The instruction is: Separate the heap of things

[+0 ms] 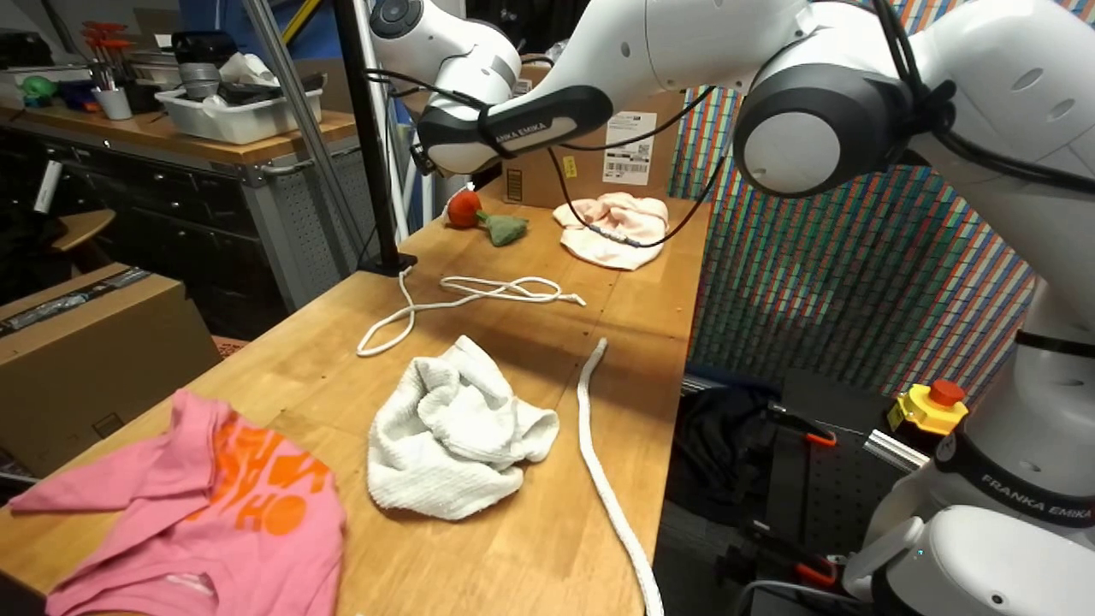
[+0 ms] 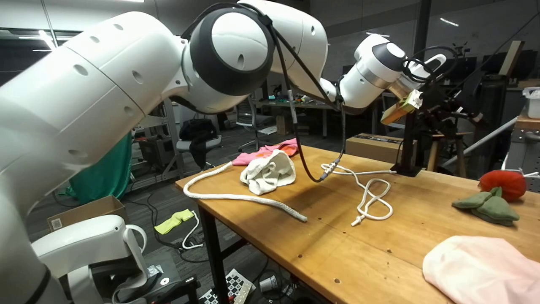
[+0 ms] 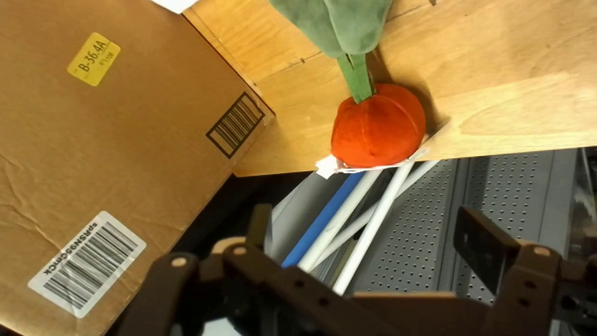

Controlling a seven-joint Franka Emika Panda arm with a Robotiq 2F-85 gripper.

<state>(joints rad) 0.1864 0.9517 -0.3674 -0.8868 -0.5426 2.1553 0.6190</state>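
Soft things lie spread on the wooden table (image 1: 513, 565). A pink shirt with orange letters (image 1: 214, 513) is at one end, with a white towel (image 1: 462, 428) beside it. A thick white rope (image 1: 599, 470) runs along the table's edge. A thin white rope (image 1: 479, 295) lies loosely looped. A pale pink cloth (image 1: 620, 227) is at the far end. A red-orange plush (image 3: 378, 126) with green leaves (image 3: 336, 23) sits at the table's edge. My gripper (image 3: 366, 228) is open and empty, and in the wrist view the plush shows above and beyond its fingers.
A cardboard box (image 3: 140, 130) stands beside the plush at the table's end; it also shows in an exterior view (image 1: 535, 175). A black post (image 1: 364, 128) rises from the table's side edge. Black cable (image 2: 301, 156) hangs from the arm low over the table.
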